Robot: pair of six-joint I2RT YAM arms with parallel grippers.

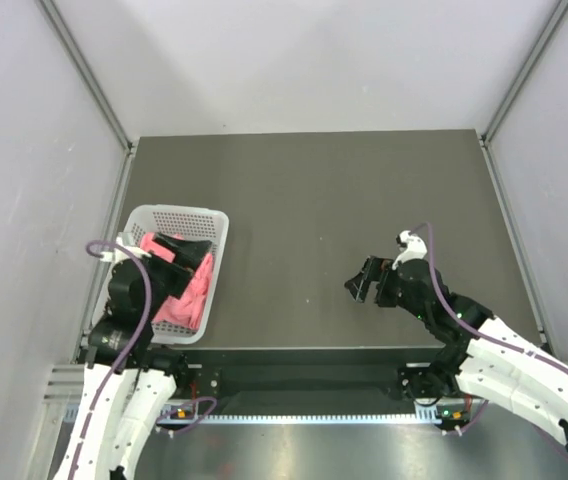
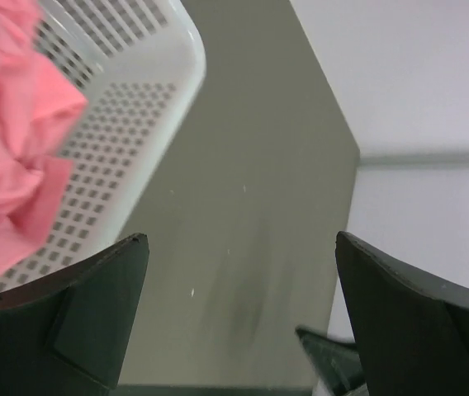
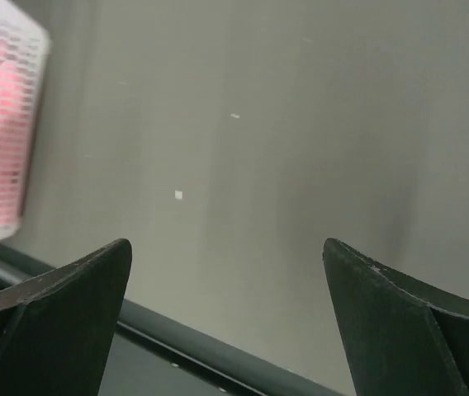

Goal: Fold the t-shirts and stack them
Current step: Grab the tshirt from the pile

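At the near edge of the counter point(image 1: 314, 190), your left tool point(image 1: 180, 264) sits over the white basket point(image 1: 180, 213) on the near-left side. Its fingers are spread wide with nothing between them. In the left wrist view they frame bare counter just past the basket's rounded corner. The tool is above the rim.

The pink t-shirt point(image 1: 190, 294) lies crumpled inside that basket, unfolded. It is bunched mostly toward the basket's near right side and is partly hidden under your left arm.

Your right tool point(image 1: 365, 281) is well apart from the basket, over bare counter right of centre and close to the near edge. It points left. Its fingers are also spread apart and hold nothing. Its wrist camera catches the basket wall at the far left, with pink showing through the holes.

Beyond both tools, the dark counter runs back to pale walls.
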